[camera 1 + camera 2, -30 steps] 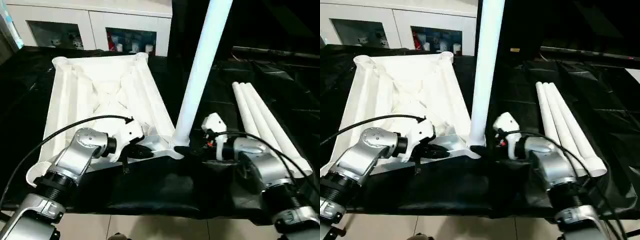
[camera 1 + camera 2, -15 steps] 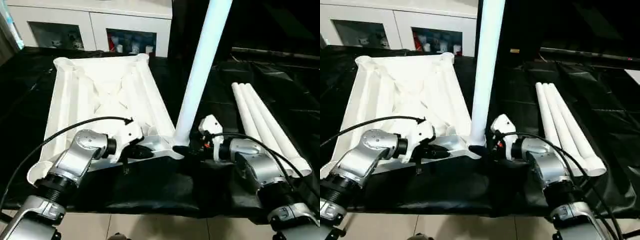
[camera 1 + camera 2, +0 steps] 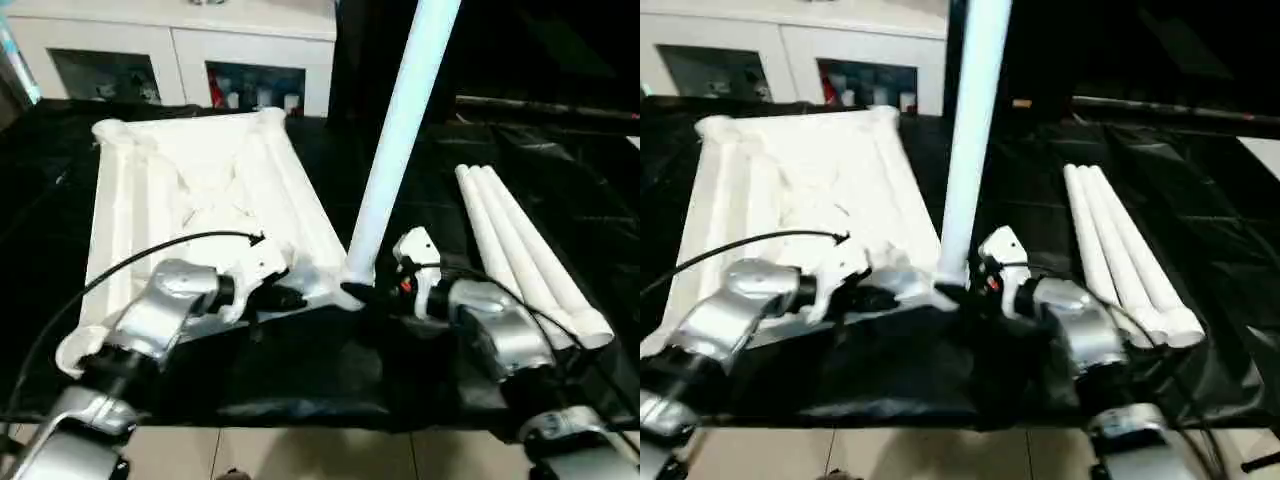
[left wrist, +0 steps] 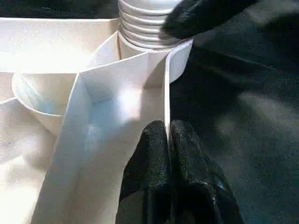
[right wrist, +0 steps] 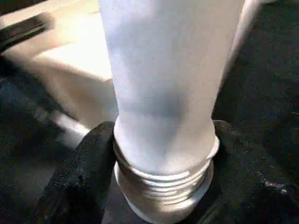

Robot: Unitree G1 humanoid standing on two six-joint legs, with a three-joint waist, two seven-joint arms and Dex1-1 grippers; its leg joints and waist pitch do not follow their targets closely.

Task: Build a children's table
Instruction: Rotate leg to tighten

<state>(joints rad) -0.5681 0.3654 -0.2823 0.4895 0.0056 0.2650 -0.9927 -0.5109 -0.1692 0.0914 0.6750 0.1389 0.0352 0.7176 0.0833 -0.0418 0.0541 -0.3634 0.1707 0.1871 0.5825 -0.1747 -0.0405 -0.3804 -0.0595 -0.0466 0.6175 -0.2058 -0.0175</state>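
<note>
The top (image 3: 200,200) is laid ribbed side up on the black-draped table (image 3: 300,370), toward the left. Its near wall, just beside the near right corner, is pinched between the closed fingers of the left gripper (image 4: 168,135), as is shown in the left wrist view.

At that corner one leg (image 3: 395,150) is stood upright in the socket (image 4: 180,63), with its threaded end gripped on both sides by the fingers of the right gripper (image 5: 161,186). Several thread rings are seen above the socket rim, so the leg is judged not yet fully screwed in.

Farther right, three legs (image 3: 525,250) are laid side by side, touching, well apart from the top. Three sockets are thus left unfilled, and the task is judged to be at an early stage.

The upper end of the standing leg is cut off in the eye views. How deep the thread sits cannot be told, and the top's near left corner is partly hidden behind the left arm.
</note>
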